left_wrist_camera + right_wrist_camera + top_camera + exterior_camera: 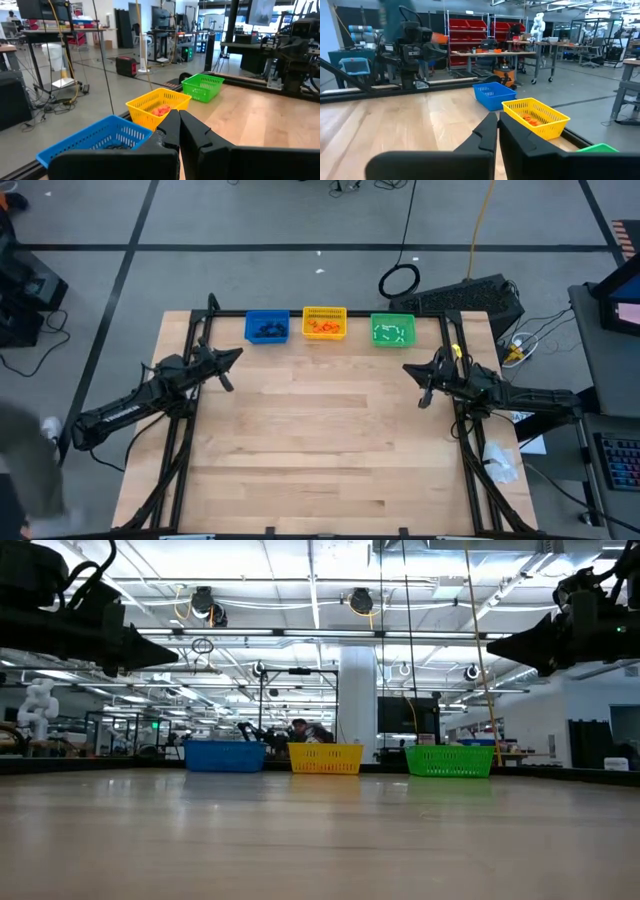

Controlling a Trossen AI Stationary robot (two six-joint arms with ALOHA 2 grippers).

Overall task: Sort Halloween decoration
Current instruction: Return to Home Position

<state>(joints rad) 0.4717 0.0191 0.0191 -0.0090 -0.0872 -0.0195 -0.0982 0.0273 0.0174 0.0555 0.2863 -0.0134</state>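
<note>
Black trinkets lie in the blue bin, orange ones in the yellow bin, and white ones in the green bin. All three bins stand in a row at the table's far edge. My left gripper hovers shut above the table's left side, near the blue bin. My right gripper hovers shut at the right side, near the green bin. Both show raised in the low view, with the left gripper and the right gripper well above the wood.
The wooden tabletop spreads wide between and in front of both arms. A black frame runs along the table's far and side edges. Cables lie on the floor beyond the far edge, and a keyboard on a desk to the right of the table.
</note>
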